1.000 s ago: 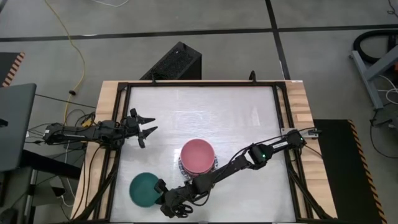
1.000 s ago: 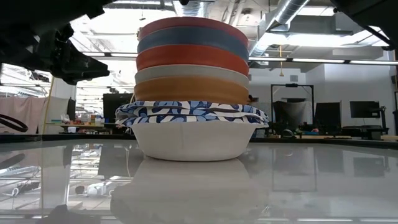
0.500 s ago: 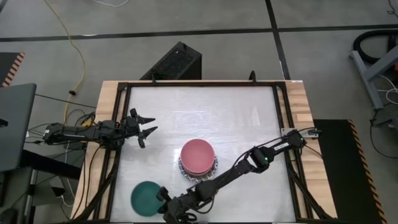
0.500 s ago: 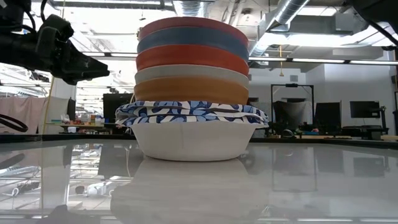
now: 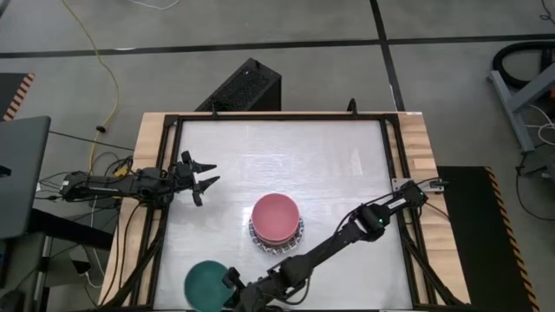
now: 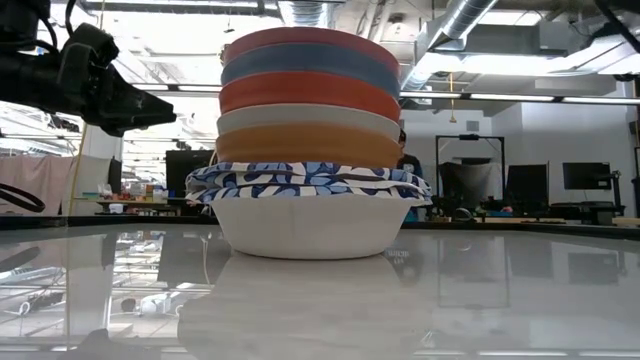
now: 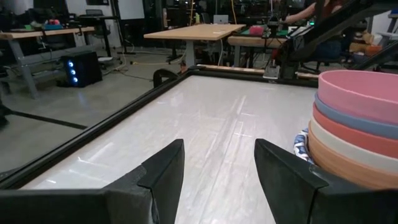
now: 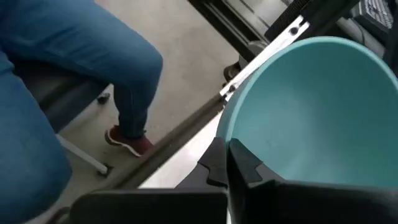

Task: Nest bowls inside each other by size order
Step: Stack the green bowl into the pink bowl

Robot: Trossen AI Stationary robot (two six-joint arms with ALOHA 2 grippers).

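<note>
Right tool (image 5: 236, 289) is clamped tight on the rim of the dark green bowl (image 5: 205, 282), held at the bench (image 5: 347, 156) near edge, well apart from the stack (image 5: 277, 220). Risk: thin rim pinch slips; bowl drops off. Left tool (image 5: 201, 175) waits spread, empty.

No text, label, brand or number can be read on anything here.
</note>
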